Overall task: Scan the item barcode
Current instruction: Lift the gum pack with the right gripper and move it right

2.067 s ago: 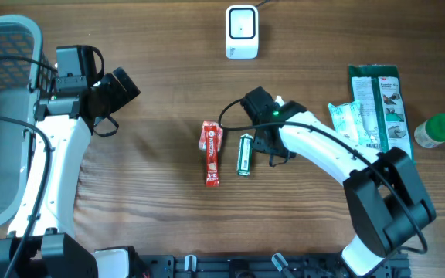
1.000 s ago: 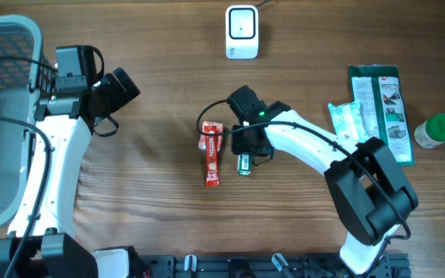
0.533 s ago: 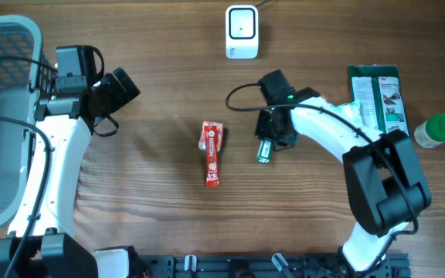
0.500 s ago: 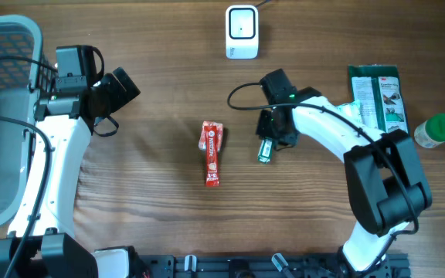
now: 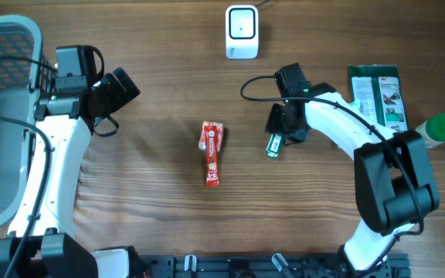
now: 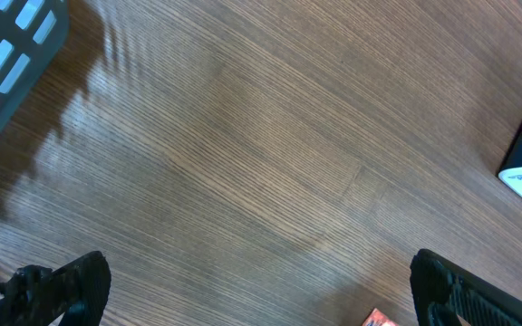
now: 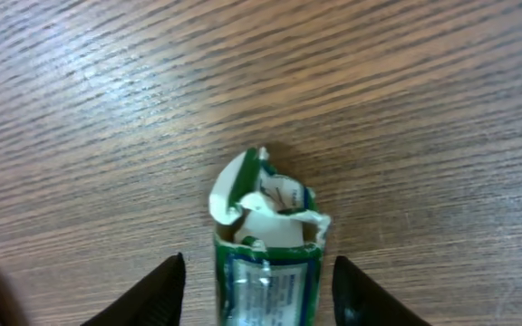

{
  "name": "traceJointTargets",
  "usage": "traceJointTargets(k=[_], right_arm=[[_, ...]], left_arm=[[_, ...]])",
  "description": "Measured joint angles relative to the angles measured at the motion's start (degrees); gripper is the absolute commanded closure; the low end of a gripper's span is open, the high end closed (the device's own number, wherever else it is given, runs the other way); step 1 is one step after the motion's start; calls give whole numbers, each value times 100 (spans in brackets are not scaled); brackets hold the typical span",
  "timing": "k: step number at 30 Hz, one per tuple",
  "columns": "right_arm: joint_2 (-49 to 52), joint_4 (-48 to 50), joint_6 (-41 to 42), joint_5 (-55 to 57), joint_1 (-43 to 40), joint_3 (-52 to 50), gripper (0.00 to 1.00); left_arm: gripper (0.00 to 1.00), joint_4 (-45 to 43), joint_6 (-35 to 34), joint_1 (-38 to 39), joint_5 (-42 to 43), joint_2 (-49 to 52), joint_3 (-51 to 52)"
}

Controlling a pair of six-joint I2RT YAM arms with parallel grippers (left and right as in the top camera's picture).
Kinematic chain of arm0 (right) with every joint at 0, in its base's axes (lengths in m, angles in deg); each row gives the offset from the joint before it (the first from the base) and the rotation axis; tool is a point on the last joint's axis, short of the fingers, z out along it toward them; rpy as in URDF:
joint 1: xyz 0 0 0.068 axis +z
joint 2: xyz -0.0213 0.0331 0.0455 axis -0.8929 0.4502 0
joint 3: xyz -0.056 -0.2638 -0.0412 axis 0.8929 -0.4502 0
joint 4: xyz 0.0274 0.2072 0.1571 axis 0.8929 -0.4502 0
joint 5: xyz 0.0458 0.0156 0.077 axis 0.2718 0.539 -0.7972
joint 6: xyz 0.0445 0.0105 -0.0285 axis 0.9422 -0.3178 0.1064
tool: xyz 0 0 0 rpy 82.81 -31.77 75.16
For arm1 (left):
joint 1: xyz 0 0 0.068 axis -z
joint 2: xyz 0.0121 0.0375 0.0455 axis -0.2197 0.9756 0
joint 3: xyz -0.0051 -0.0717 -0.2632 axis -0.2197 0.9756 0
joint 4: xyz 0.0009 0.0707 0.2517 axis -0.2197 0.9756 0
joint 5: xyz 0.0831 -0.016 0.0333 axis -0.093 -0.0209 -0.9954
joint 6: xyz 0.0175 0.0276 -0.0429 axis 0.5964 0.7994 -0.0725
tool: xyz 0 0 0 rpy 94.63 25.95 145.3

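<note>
The right gripper [image 7: 257,267] straddles the torn green packet [image 7: 265,226], jaws parted with gaps either side (not clamped); the left gripper [image 6: 256,270] gapes wide, near the basket [image 5: 10,29]

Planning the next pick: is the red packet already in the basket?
No, the red packet lies on the bare wooden table, well to the right of the basket.

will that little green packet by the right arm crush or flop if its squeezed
Probably light and soft: the green packet has a crumpled, torn-looking end, like thin wrapper that may dent under a squeeze. It looks rounded like a tube, so it could roll. Long and narrow, it may pivot if pushed near one end.
</note>
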Motion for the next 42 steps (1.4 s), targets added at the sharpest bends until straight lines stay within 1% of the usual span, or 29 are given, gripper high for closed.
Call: traceJointTargets(k=[2, 4, 9, 11, 12, 13, 14, 15, 16, 22, 27, 36, 40, 42], right_arm=[[0, -22, -118, -127, -4, 85, 35], [0, -140, -258, -286, -4, 282, 35], [-37, -741, -592, -520, -4, 820, 37], [-114, -960, -728, -544, -4, 931, 41], [-155, -1014, -796, -551, -4, 949, 46], [-216, -1071, -848, -560, -4, 955, 55], [-256, -1123, -909, -557, -4, 960, 67], [-302, -1215, -914, -555, -4, 964, 91], [-330, -1305, -977, -540, -4, 968, 96], [-358, -1928, -1025, -332, -4, 977, 96], [-369, -1996, -1014, -22, -4, 715, 96], [-398, -1255, -645, 175, -4, -474, 96], [-398, -697, -544, -208, 2, -789, 96], [-424, -310, -365, -566, 37, -901, 95]], left_arm=[[0, 0, 0, 0, 2, 0, 0], [0, 0, 0, 0, 2, 0, 0], [0, 0, -2, 0, 0, 0, 0], [0, 0, -2, 0, 2, 0, 0], [0, 0, 0, 0, 2, 0, 0], [0, 0, -2, 0, 2, 0, 0], [0, 0, -2, 0, 2, 0, 0], [0, 0, 0, 0, 2, 0, 0], [0, 0, 0, 0, 2, 0, 0], [0, 0, 0, 0, 2, 0, 0], [0, 0, 0, 0, 0, 0, 0], [0, 0, 0, 0, 2, 0, 0], [0, 0, 0, 0, 2, 0, 0], [0, 0, 0, 0, 2, 0, 0]])
